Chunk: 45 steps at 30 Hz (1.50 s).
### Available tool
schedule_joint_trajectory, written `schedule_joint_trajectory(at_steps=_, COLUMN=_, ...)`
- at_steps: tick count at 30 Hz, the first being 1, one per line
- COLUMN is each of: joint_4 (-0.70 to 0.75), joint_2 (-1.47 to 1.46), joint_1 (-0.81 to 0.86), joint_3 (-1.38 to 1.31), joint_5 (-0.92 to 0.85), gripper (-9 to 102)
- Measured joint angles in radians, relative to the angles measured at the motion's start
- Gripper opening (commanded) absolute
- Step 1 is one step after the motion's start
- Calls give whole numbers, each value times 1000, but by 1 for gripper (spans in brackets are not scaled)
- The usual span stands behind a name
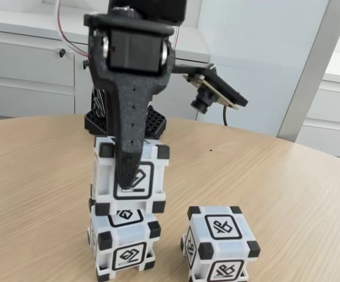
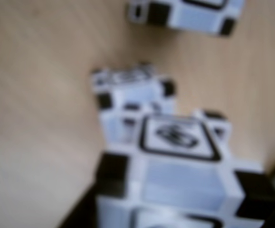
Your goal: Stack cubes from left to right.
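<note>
In the fixed view my black gripper (image 1: 130, 173) comes down from above and is shut on the upper cube (image 1: 158, 176). One finger (image 1: 125, 147) runs down that cube's front face; the other is hidden behind it. The upper cube is held above a second cube (image 1: 128, 255). The third cube (image 1: 219, 241) stands alone on the table to the right of the pair. In the blurred wrist view the held cube (image 2: 175, 180) sits at the bottom, the second cube (image 2: 128, 95) shows beneath it, and the third cube (image 2: 189, 12) is at the top edge.
The round wooden table (image 1: 287, 194) has bare room to the right and left of the cubes. The arm's black base (image 1: 152, 120) stands just behind the cubes. The wrist camera (image 1: 214, 94) juts out to the right of the arm. White cabinets line the back.
</note>
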Motion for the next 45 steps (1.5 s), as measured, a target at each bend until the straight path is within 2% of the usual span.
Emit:
schedule_joint_trajectory(at_steps=10, joint_4=3, joint_2=0, joint_1=0, joint_3=0, joint_5=-35, gripper=17)
schedule_joint_trajectory(at_steps=17, joint_4=98, joint_2=2, joint_1=3, joint_3=0, joint_5=-89, gripper=17)
schedule_joint_trajectory(at_steps=30, joint_4=103, joint_2=2, joint_1=5, joint_3=0, joint_5=-41, gripper=17)
schedule_joint_trajectory(at_steps=38, joint_4=-6, joint_2=2, joint_1=5, joint_3=0, joint_5=3, gripper=17)
schedule_joint_trajectory(at_steps=45, joint_4=-11, joint_2=2, joint_1=5, joint_3=0, joint_5=-3, gripper=17)
